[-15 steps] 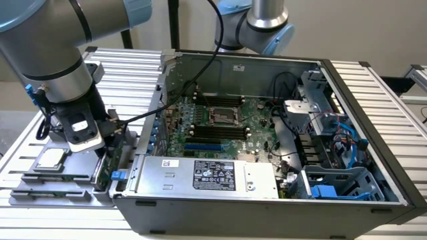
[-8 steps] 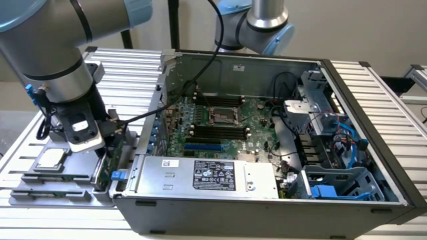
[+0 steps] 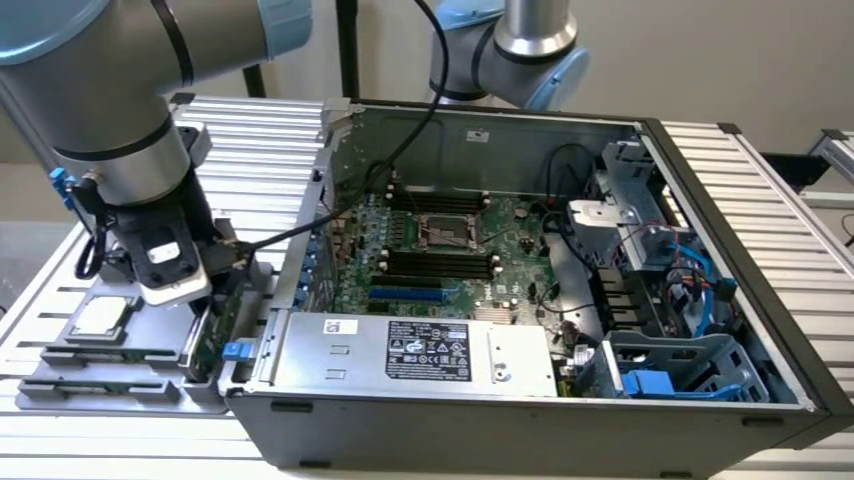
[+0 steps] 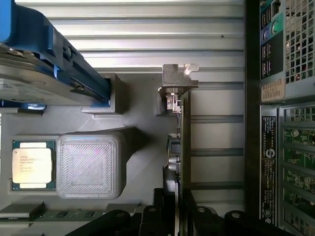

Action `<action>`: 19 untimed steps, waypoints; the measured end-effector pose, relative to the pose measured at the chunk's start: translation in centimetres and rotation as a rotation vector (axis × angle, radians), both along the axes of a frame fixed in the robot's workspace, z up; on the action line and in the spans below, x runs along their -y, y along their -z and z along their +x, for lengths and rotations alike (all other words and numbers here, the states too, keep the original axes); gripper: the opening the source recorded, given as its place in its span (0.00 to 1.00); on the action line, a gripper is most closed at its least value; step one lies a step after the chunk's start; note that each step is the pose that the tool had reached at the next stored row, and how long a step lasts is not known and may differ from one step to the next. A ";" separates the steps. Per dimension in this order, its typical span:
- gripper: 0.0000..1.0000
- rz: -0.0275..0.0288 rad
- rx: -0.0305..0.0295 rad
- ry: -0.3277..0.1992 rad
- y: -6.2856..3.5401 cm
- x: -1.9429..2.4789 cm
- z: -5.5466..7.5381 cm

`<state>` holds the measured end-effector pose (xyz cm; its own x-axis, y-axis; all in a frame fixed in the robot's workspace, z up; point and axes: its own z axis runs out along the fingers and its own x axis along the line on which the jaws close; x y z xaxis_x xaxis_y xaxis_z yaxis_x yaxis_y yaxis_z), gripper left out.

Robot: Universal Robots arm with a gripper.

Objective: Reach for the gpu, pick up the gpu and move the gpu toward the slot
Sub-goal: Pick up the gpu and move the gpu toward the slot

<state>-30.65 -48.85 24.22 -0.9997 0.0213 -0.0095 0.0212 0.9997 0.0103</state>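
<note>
The gpu (image 4: 183, 132) stands on edge in the grey fixture (image 4: 133, 123), dark and narrow, with its silver end bracket (image 4: 178, 77) at the far end. My gripper (image 4: 173, 212) is down over the card's near end. One black finger (image 4: 156, 211) presses one face and the other finger presses the opposite face, so it is shut on the card. In the exterior view the gripper (image 3: 211, 298) sits low over the gpu (image 3: 208, 335), just off the open computer case's left wall. A blue slot (image 3: 407, 295) lies on the green motherboard (image 3: 514, 235) inside the case.
On the fixture beside the card lie a square silver processor chip (image 4: 32, 164), a ribbed grey block (image 4: 87, 164) and a silver hard drive with blue rails (image 4: 54, 64). The case wall (image 4: 252, 118) runs close alongside. A power supply (image 3: 414, 350) fills the case's front.
</note>
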 end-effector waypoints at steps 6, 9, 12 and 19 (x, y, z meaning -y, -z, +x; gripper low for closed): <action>0.26 0.0001 -0.0104 0.000 -0.13 0.00 0.4; 0.26 0.0000 -0.0114 0.000 -0.17 0.00 0.4; 0.26 -0.0001 -0.0116 0.000 -0.27 0.00 0.4; 0.26 0.0001 -0.0123 0.000 -1.15 0.00 0.4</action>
<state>-30.22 -48.85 25.37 -0.9998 0.0212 0.0029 0.0213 0.9997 0.0101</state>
